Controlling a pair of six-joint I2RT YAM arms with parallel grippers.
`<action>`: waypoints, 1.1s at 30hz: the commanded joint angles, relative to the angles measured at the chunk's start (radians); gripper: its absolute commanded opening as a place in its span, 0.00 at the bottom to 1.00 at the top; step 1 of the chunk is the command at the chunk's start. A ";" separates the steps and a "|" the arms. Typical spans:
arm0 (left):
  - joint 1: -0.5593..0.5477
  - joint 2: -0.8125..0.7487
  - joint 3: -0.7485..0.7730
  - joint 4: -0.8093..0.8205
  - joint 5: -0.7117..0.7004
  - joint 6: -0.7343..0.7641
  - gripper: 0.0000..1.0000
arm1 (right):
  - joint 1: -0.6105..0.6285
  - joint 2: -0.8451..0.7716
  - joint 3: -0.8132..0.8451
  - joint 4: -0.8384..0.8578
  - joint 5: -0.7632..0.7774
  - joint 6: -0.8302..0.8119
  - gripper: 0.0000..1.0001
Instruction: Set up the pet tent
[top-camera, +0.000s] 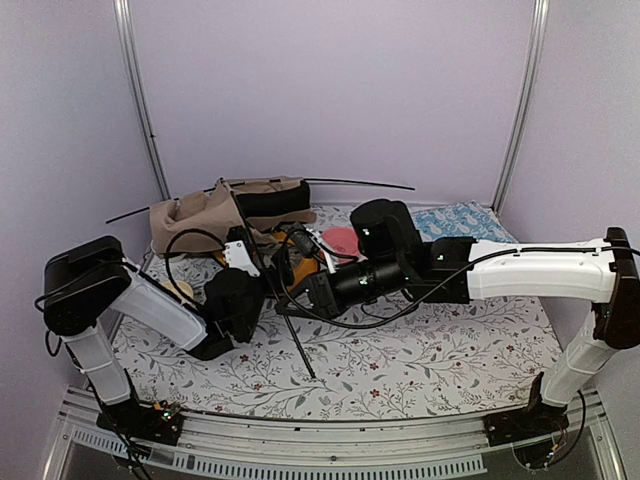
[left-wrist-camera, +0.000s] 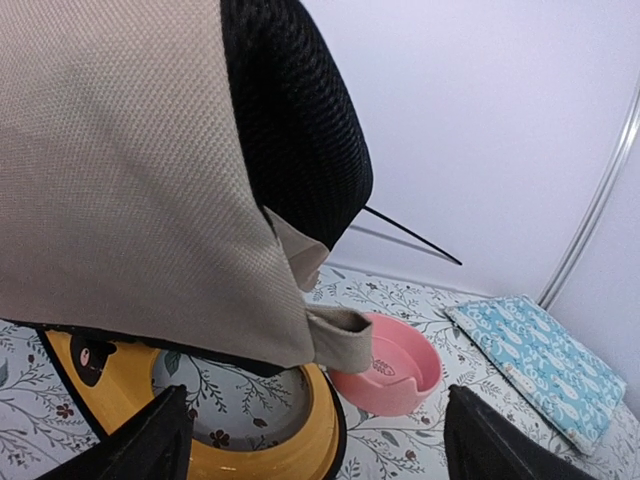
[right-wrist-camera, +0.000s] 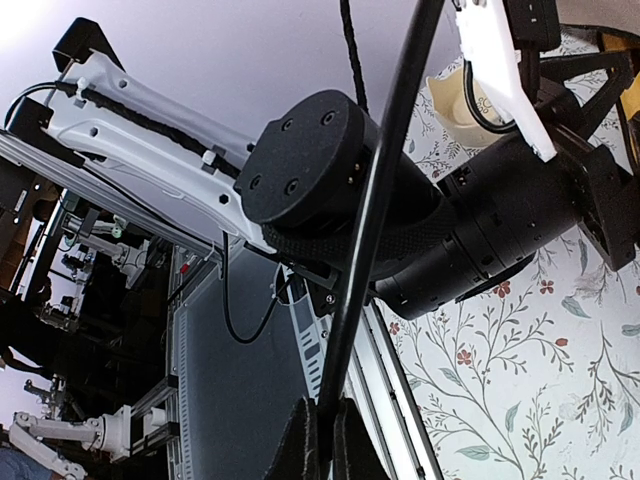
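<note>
The pet tent lies collapsed at the far left of the table, with a corner of its tan canvas hanging over the yellow feeder. The left jaws stand wide apart with nothing between them. The canvas hem and its small fabric loop hang just ahead of and above the two fingers, about midway between them, so the left arm is the nearer one to the cloth. The right jaws are clamped on a thin black pole whose long axis runs from the tent out toward the near edge of the table. The next move, I judge, turns on that line — pole end and canvas must be brought together — while the pink bowl and blue cushion lie off to the right, apart from the tent
</note>
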 joint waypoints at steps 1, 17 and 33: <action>0.005 0.058 -0.014 0.231 -0.007 0.081 0.87 | -0.017 0.015 0.048 0.073 0.035 -0.026 0.00; 0.043 0.207 0.054 0.479 -0.007 0.223 0.76 | -0.018 0.016 0.041 0.074 0.036 -0.029 0.00; 0.100 0.184 0.151 0.216 -0.073 0.039 0.67 | -0.018 0.020 0.036 0.072 0.032 -0.031 0.00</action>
